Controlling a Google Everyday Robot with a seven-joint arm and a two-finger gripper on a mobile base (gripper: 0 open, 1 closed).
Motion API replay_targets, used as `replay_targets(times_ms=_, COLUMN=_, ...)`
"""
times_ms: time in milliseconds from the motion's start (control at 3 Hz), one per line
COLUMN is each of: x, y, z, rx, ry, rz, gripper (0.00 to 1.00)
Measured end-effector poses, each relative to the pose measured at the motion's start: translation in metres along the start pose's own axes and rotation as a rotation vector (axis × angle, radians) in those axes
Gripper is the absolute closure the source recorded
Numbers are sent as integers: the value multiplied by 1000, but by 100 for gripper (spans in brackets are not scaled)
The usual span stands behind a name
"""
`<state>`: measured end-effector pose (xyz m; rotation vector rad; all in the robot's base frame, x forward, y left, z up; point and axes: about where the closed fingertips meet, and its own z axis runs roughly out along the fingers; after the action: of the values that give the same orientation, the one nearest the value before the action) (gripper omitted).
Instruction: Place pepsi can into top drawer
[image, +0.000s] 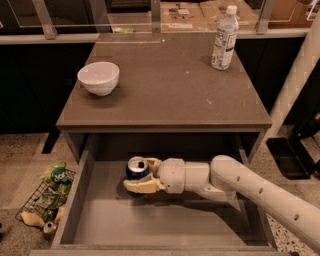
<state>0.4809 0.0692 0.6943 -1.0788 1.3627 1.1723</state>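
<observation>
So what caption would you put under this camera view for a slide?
Gripper clamped on the pepsi can inside the open top drawer, under a table holding a white bowl and water bottle.

The gripper (142, 175) clasps the can (136, 168) in the drawer (150, 222), left of centre, under the table (175, 90), which bears a bowl (99, 77) left and a bottle (224, 37) back right.
</observation>
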Motion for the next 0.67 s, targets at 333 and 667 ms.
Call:
replay_targets(times_ms=333, x=6, y=4, z=3, rx=10, ry=7, rz=-24, gripper=100)
replay_targets(times_ms=667, x=11, y=6, z=-1, rx=39, ry=20, rz=-43, gripper=100)
